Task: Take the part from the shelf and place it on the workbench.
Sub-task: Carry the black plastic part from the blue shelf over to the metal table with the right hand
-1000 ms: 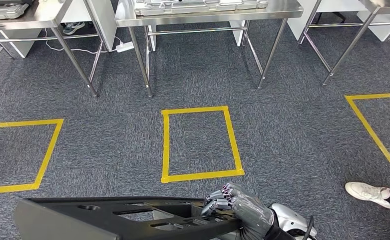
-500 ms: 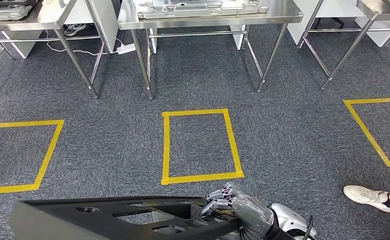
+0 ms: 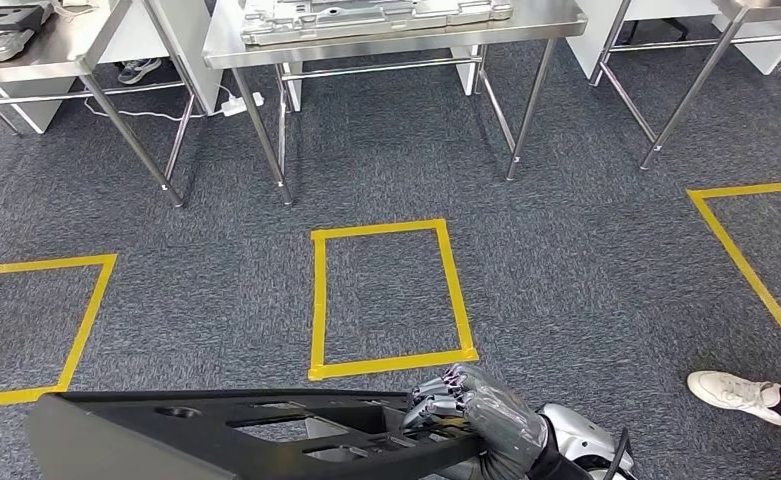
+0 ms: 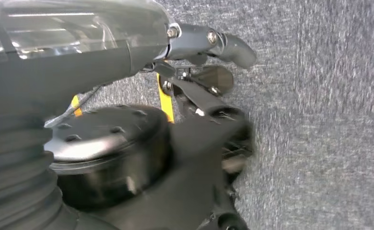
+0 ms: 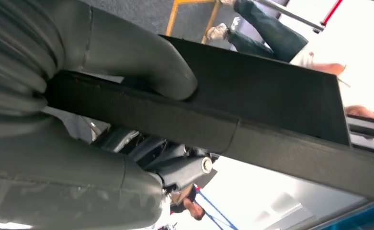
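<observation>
Clearly the part (image 3: 226, 435), a long black plastic panel with cut-outs and ribs, rides low in the head view, from 8 o'clock to about 6 o'clock, carried flat over the carpet (image 3: 586, 260). It looks stiff and fairly light for its span, likely to swing or sag at a free end, so a hold on each end rim seems wisest; the matte edge should not slip much.

The left hand (image 4: 194, 96) shows in the left wrist view with dark fingers against black plastic, but blur hides whether it grips, so I cannot tell. The right hand (image 3: 476, 410), at 5 o'clock, has its fingers curled over the panel's end rim; the right wrist view shows the thick thumb (image 5: 141, 57) pressed on the panel's face, clamping it.

The bench (image 3: 386, 35) stands ahead at 12 o'clock, past a yellow tape rectangle (image 3: 386, 298).
</observation>
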You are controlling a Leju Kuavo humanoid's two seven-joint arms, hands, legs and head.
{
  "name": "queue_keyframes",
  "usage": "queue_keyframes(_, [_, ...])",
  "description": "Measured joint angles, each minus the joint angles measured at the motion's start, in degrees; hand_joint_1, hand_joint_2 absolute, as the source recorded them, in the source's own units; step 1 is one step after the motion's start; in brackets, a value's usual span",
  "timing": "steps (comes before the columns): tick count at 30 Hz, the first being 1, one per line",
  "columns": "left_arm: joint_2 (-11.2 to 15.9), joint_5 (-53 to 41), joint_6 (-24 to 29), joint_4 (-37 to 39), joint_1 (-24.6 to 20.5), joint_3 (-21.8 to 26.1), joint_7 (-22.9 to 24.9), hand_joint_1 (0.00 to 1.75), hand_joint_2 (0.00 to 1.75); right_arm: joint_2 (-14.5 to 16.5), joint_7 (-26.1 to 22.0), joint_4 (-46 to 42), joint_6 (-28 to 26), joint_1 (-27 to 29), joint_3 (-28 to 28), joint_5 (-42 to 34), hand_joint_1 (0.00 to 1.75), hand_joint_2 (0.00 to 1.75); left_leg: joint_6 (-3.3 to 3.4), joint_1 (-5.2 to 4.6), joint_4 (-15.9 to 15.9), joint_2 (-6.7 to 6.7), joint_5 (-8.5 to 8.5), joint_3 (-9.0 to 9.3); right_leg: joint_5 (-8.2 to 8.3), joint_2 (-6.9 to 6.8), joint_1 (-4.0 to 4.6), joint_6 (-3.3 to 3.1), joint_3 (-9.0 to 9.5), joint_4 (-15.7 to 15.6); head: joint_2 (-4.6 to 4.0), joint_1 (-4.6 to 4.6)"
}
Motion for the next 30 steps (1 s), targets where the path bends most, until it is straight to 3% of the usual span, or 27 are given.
queue_keyframes(1, [0.0,0.0,0.01,0.0,0.15,0.0,0.01,0.0,1.75,0.02,0.01,0.01,-0.05,0.03,0.02,0.02,1.75,1.75,0.33,-0.45,3.79,-0.22,-0.6,-2.56,-0.3,0.19,0.29,-0.28,0.36,0.0,0.0,-0.02])
queue_keyframes(2, [0.01,0.0,0.02,0.0,0.29,0.0,0.02,0.0,1.75,0.03,0.02,0.01,-0.1,0.07,0.03,0.04,1.75,1.75,0.76,-0.83,5.7,-0.38,-0.06,-4.35,-0.62,0.43,0.57,-0.47,0.8,0.0,0.0,-0.03])
queue_keyframes(3, [0.01,0.0,0.02,0.0,0.38,0.0,0.02,0.0,1.75,0.04,0.03,0.01,-0.15,0.1,0.03,0.07,1.75,1.75,1.28,-1.15,4.83,-0.45,1.81,-4.87,-0.97,0.71,0.79,-0.54,1.33,0.0,0.0,-0.03])
queue_keyframes(5, [0.01,0.0,0.03,0.0,0.46,0.0,0.01,0.0,1.75,0.05,0.03,0.01,-0.25,0.1,0.02,0.11,1.75,1.75,2.38,-1.67,-1.92,-0.68,7.25,-3.53,-1.79,1.13,1.02,-0.44,2.44,0.0,0.0,-0.03])
queue_keyframes(6, [0.01,0.0,0.03,0.0,0.47,0.0,-0.01,0.0,1.75,0.06,0.03,0.01,-0.28,0.08,0.02,0.14,1.75,1.75,2.72,-1.88,-5.4,-0.91,9.09,-2.52,-2.24,1.32,1.22,-0.22,2.81,0.08,0.0,-0.03])
queue_keyframes(7, [0.01,0.0,0.03,0.01,0.45,0.0,-0.01,0.0,1.75,0.06,0.02,0.01,-0.32,0.08,0.02,0.18,1.75,1.75,2.86,-2.01,-7.81,-1.09,9.91,-1.81,-2.55,1.45,1.36,0.03,2.96,0.09,0.0,-0.03])
queue_keyframes(9, [0.01,0.01,0.03,0.02,0.42,0.0,-0.02,0.0,1.75,0.07,0.01,0.01,-0.39,0.08,0.02,0.26,1.75,1.75,2.94,-2.23,-9.41,-1.35,9.44,-1.3,-2.8,1.62,1.49,0.58,2.94,-0.16,0.0,-0.03])
queue_keyframes(12, [0.03,0.03,0.07,-0.01,0.4,0.0,-0.04,0.0,1.75,0.08,-0.03,0.0,-0.46,0.03,0.0,0.28,1.75,1.75,3.62,-2.03,-10.22,-1.27,9.19,-0.81,-3.36,1.33,1.23,1.32,2.84,0.26,0.0,0.0])
queue_keyframes(14, [0.05,0.04,0.11,-0.03,0.35,0.0,-0.05,0.0,1.75,0.08,-0.03,-0.01,-0.49,0.0,-0.02,0.28,1.75,1.75,4.13,-1.87,-10.57,-1.04,8.97,-0.28,-5.61,1.03,1.21,1.51,0.06,5.36,0.0,0.04])
queue_keyframes(16, [0.05,0.04,0.1,-0.02,0.35,0.0,-0.04,0.0,1.75,0.08,-0.02,0.0,-0.5,0.12,-0.02,0.28,1.75,1.75,4.45,-1.89,-10.6,-0.82,8.57,0.07,-7.91,0.99,1.21,1.58,-4.75,12.87,0.0,0.05])
queue_keyframes(17, [0.05,0.04,0.09,-0.02,0.37,0.0,-0.03,0.0,1.75,0.08,-0.02,0.01,-0.5,0.2,-0.01,0.28,1.75,1.75,4.5,-1.89,-10.6,-0.77,8.34,0.31,-7.75,0.98,1.19,1.6,-6.48,14.93,0.0,0.05])
queue_keyframes(18, [0.05,0.04,0.09,-0.02,0.39,0.0,-0.03,0.0,1.75,0.08,-0.02,0.01,-0.5,0.24,0.0,0.28,1.75,1.75,4.46,-1.87,-10.6,-0.77,8.11,0.59,-6.53,0.97,1.18,1.61,-7.15,14.93,0.0,0.05])
queue_keyframes(20, [0.05,0.03,0.09,-0.02,0.41,0.0,-0.02,0.0,1.75,0.08,-0.01,0.02,-0.5,0.25,0.0,0.28,1.75,1.75,4.2,-1.8,-10.6,-0.82,7.51,1.45,-1.57,0.77,1.16,1.56,-5.37,8.87,0.0,0.05])
queue_keyframes(22, [0.06,0.02,0.09,-0.02,0.38,0.0,-0.03,0.0,1.75,0.08,-0.01,0.02,-0.5,0.21,0.0,0.27,1.75,1.75,3.61,-1.96,-10.59,-0.88,6.9,2.09,1.35,0.43,1.42,1.4,-2.77,2.41,0.0,0.07])
queue_keyframes(23, [0.07,0.02,0.09,-0.02,0.37,0.0,-0.03,0.0,1.75,0.08,-0.01,0.02,-0.51,0.22,0.0,0.27,1.75,1.75,3.3,-2.06,-10.68,-0.88,6.72,2.25,1.53,0.34,1.55,1.25,-2.13,0.9,0.0,0.08])
queue_keyframes(27, [0.07,0.02,0.09,-0.02,0.29,0.0,-0.03,0.0,1.75,0.1,-0.03,0.0,-0.52,0.29,0.01,0.28,1.75,1.75,2.17,-2.09,-10.65,-0.81,6.06,2.84,0.77,0.45,1.46,0.07,-1.21,0.0,0.0,0.09])
queue_keyframes(28, [0.07,0.01,0.09,-0.02,0.28,0.0,-0.03,0.0,1.75,0.12,-0.04,-0.01,-0.52,0.28,0.01,0.28,1.75,1.75,1.97,-2.08,-9.07,-0.82,5.23,2.31,0.64,0.43,1.34,-0.3,-0.8,-0.16,0.0,0.08])
queue_keyframes(30, [0.07,0.02,0.09,-0.02,0.35,0.0,-0.04,0.0,1.75,0.17,-0.05,-0.01,-0.51,0.28,0.04,0.23,1.75,1.75,1.8,-2.07,-2.6,-0.84,2.47,-0.7,0.23,0.39,1.28,-0.87,-0.06,-0.27,0.0,0.05])
